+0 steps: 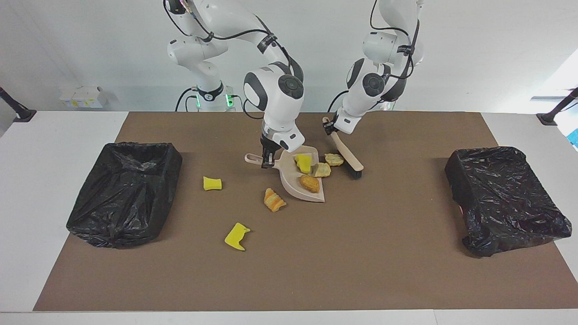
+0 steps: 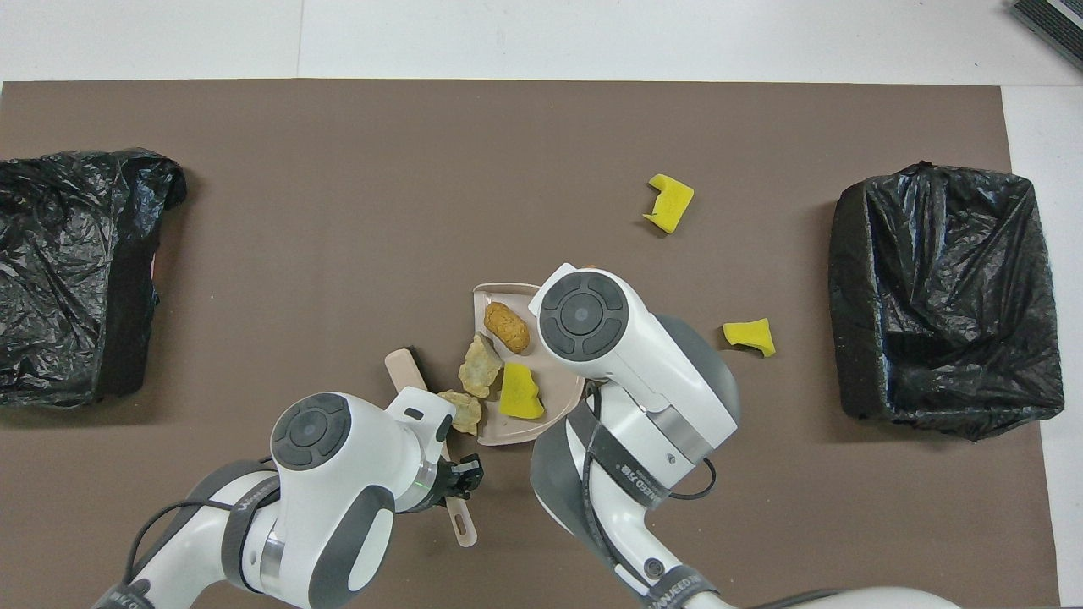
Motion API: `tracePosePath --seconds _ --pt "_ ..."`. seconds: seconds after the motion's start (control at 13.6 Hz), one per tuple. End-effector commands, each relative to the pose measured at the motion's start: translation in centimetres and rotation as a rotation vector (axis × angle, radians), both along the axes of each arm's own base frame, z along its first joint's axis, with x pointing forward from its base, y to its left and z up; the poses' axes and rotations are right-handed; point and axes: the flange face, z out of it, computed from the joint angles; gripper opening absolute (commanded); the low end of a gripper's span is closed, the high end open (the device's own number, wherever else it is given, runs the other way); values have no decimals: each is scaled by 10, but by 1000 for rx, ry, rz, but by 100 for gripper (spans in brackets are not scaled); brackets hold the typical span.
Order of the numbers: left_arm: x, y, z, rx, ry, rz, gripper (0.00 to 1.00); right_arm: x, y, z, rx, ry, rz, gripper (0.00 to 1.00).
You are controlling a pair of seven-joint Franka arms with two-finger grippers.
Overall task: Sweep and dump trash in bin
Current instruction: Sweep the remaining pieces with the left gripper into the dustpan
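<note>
My right gripper [image 1: 268,159] is shut on the handle of the beige dustpan [image 1: 291,184], which rests flat mid-mat. In the pan lie a yellow chunk [image 1: 303,163] and an orange-brown lump [image 1: 309,183]. A tan lump [image 1: 322,169] sits on the pan's open edge. My left gripper [image 1: 332,125] is shut on the brush [image 1: 348,156], whose bristles press a second tan lump [image 1: 334,159] against that edge. In the overhead view the brush [image 2: 403,369], both tan lumps [image 2: 480,367] [image 2: 462,411] and the pan [image 2: 493,296] show; my right gripper is hidden under its arm.
A striped orange lump [image 1: 274,200] lies beside the pan, farther from the robots. Two yellow pieces [image 1: 212,183] [image 1: 236,236] lie toward the right arm's end. A black-bagged bin [image 1: 124,194] stands at that end, another [image 1: 505,198] at the left arm's end.
</note>
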Motion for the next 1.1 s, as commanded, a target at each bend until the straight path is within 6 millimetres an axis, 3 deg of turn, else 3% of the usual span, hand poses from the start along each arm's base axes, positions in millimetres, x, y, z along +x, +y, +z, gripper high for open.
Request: tracePosePath --seconds 0.0,0.22,0.52,0.74,1.03 --pt "6 -39 1 -42 10 -17 0 -7 -2 1 -4 2 32 0" --pt "-1 -74 15 -73 -14 -86 0 -7 -2 1 -3 3 31 0" --pt "1 -106 32 -107 -42 -134 0 -6 -3 1 -4 2 31 0" --pt "0 -102 33 -106 -33 -183 0 -6 -3 1 -3 3 30 0" --pt "12 -79 44 -81 -6 -297 0 -6 -3 1 -2 1 29 0"
